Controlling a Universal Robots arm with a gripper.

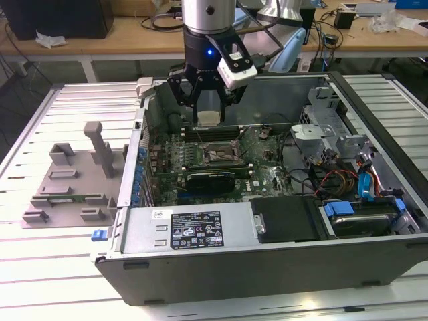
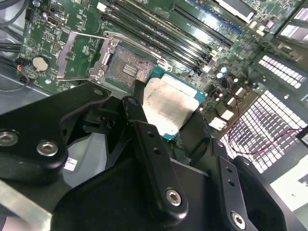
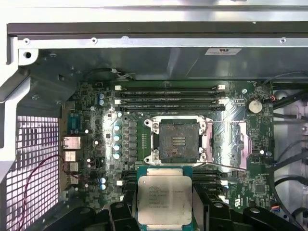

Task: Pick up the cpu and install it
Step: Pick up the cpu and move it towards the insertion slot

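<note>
The jaws are clenched on the chip (image 1: pixel 208 118), drawn in just to its width, one finger pressing each of two opposite edges; the chip hangs flat between them with its silvery top (image 3: pixel 164 199) facing up toward the wrist and a thin green rim showing round it; in the second wrist view that metal top (image 2: pixel 166 108) looks smeared and dull. The arm (image 1: pixel 208 27) stands upright over the open computer case (image 1: pixel 267 267), with the jaws reaching down inside it; the chip is held in the air, clear of the green board (image 3: pixel 96 144) beneath.

Below the jaws and a little to one side lies the square socket (image 3: pixel 178 141), bare; its metal frame (image 3: pixel 231 144) is swung open and lies flat beside it. Long memory slots (image 3: pixel 168 98) run past the socket on the side away from the jaws; a round coin battery (image 3: pixel 254 106) sits beyond the open frame. In the exterior view a long black card (image 1: pixel 210 179) lies past the socket (image 1: pixel 217 155) from the jaws. The case rests on a white slatted surface (image 1: pixel 53 281); a grey holder (image 1: pixel 67 180) sits on it well apart from the jaws, toward the exterior view's left.
</note>
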